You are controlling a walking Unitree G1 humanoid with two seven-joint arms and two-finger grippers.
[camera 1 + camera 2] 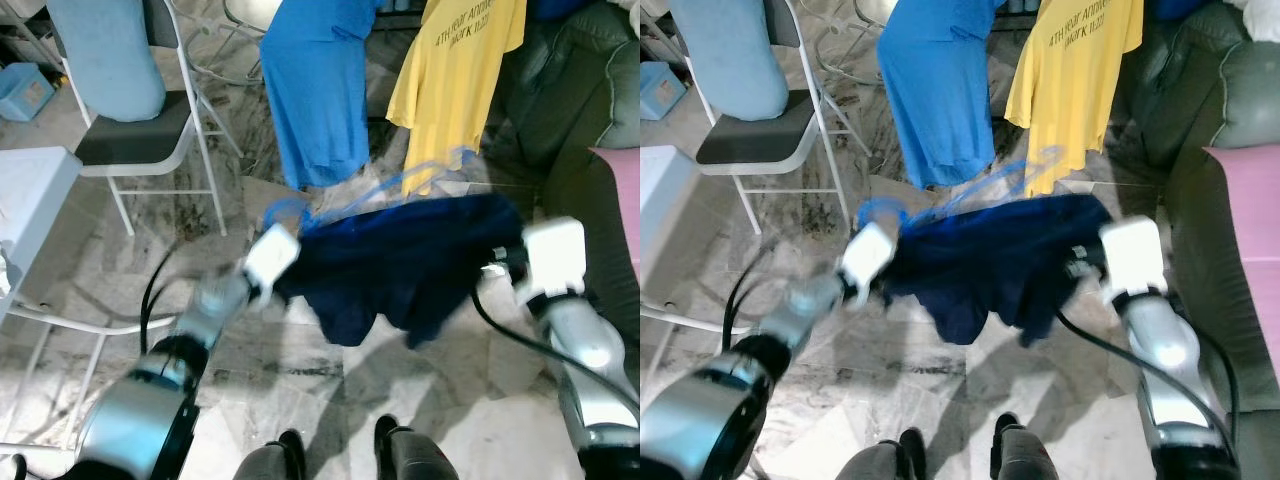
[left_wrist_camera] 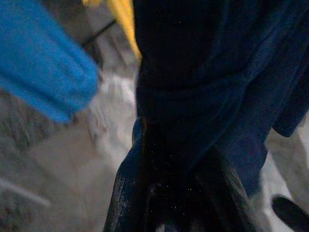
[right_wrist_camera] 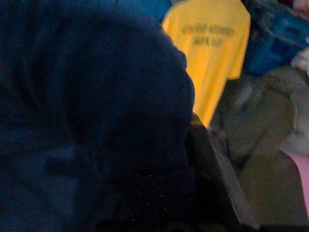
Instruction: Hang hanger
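Note:
A dark navy shirt (image 1: 410, 260) hangs stretched between my two grippers above the marble floor. A thin blue hanger (image 1: 400, 185), blurred, rises from the shirt's top edge, its hook end near my left wrist. My left gripper (image 1: 288, 280) is at the shirt's left end, and in the left wrist view its fingers (image 2: 128, 188) are shut on the navy cloth (image 2: 203, 96). My right gripper (image 1: 500, 262) holds the shirt's right end. In the right wrist view the navy cloth (image 3: 91, 111) drapes over its fingers (image 3: 217, 169).
A bright blue shirt (image 1: 320, 90) and a yellow T-shirt (image 1: 450, 80) hang just behind. A white folding chair (image 1: 150, 140) with pale blue cloth stands at the back left, a white table (image 1: 30, 190) to my left, and a dark green sofa (image 1: 580, 110) to my right.

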